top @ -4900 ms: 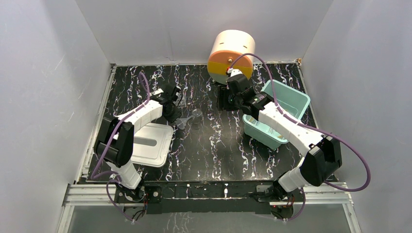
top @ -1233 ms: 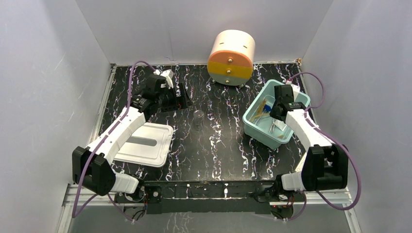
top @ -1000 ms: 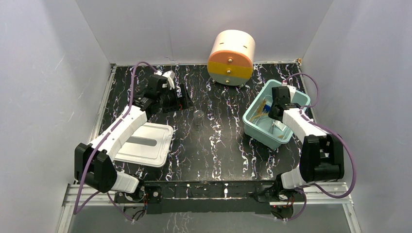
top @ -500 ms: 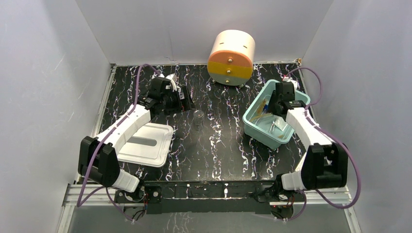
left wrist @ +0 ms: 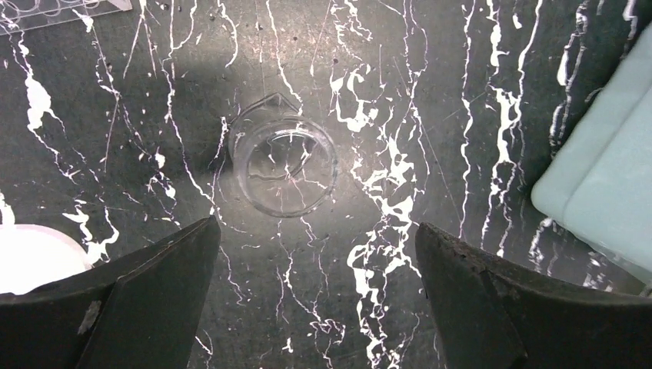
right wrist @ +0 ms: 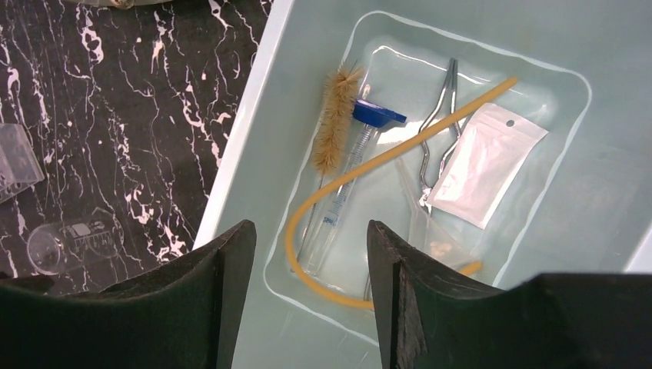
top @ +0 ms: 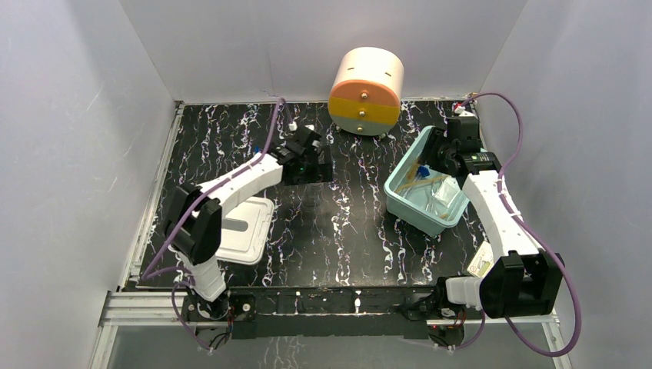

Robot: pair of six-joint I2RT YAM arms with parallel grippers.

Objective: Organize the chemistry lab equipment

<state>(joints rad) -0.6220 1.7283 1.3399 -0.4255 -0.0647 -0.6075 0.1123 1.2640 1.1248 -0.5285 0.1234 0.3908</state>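
**Marbled table: left arm lines up on the beaker**

Black marbled tabletop [top: 346, 231] carries only a few loose pieces now. Your left gripper [left wrist: 315, 227] has swung from the upper left of the overhead frame to its middle. It hangs above the clear beaker [left wrist: 284, 165] with fingers spread wide and nothing between them. The beaker stands upright near the middle of the wrist view, apart from both fingers.

Your right gripper [right wrist: 309, 227] has drawn back from inside the teal bin [right wrist: 269, 123] at the right of the overhead frame. It hovers over the bin, parted and empty. In the bin lie the bristle brush [right wrist: 336, 119], blue-capped tube [right wrist: 325, 223], tan rubber tubing [right wrist: 477, 99], metal scissors [right wrist: 442, 115] and small clear bag [right wrist: 488, 165].

The funnel that stood by the beaker seconds ago is off the table. A clear shape below the scissors may be it, but I cannot tell.

By my reading, the beaker and the tube rack [right wrist: 15, 161] remain for you. Come down squarely, because a light clear beaker could tip.
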